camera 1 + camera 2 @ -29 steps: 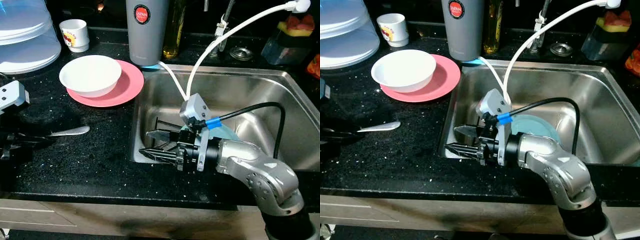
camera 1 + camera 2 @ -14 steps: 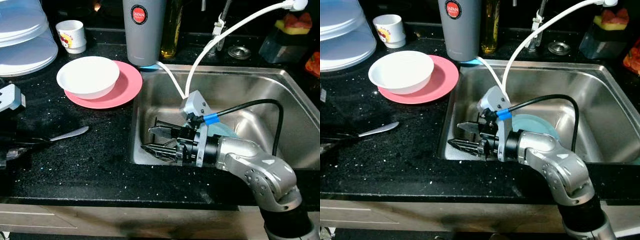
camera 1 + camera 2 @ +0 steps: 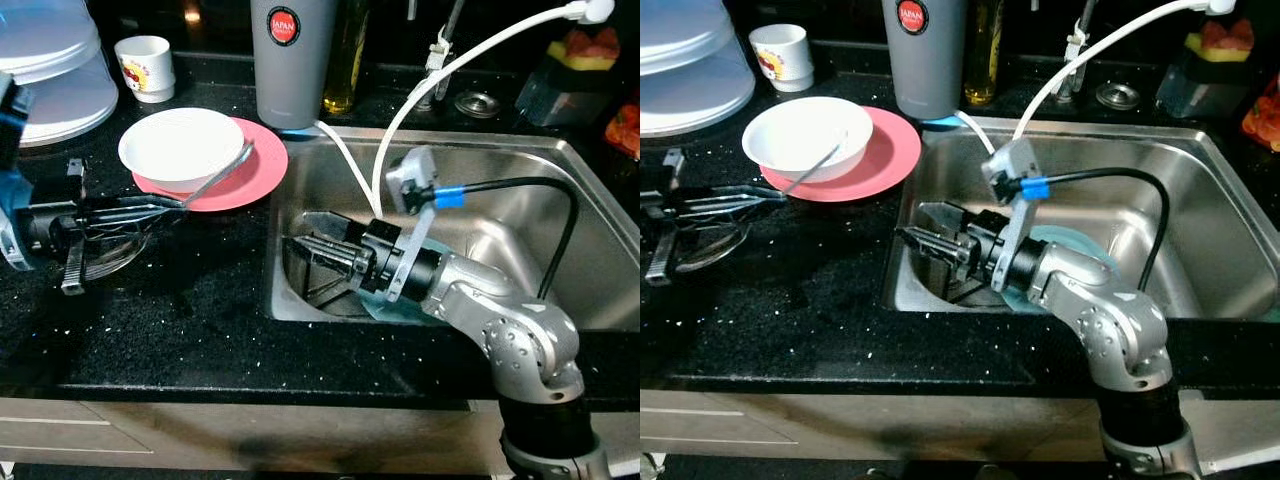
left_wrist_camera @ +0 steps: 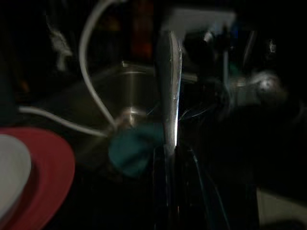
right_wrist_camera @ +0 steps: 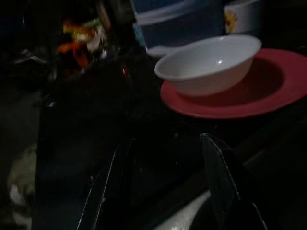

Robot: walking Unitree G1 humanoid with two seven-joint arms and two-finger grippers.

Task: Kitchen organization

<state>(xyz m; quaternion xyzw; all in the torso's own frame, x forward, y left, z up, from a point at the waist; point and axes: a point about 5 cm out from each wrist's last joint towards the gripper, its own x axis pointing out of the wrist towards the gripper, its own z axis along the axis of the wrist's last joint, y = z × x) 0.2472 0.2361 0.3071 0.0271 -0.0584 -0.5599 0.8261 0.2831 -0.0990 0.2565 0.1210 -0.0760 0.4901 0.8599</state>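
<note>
My left gripper (image 3: 150, 208) clamps the spoon (image 3: 215, 175), handle end pointing out toward the sink; right gripper (image 3: 322, 245) spread empty above the sink (image 3: 520, 160).

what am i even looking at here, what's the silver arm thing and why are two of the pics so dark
This is a humanoid robot working at a kitchen counter. The two bright pictures come from the stereo camera in its head, looking down. The two dark ones come from cameras on its wrists, looking along each gripper's black fingers.

The silver jointed arm ends in the right gripper, open and empty, reaching into the stainless steel sink above a teal plate. The left gripper holds a long metal spoon in the air in front of the white bowl, which sits on a pink plate.

On the black speckled countertop stand also a grey tumbler, a small white printed cup and a clear plastic food cover.
</note>
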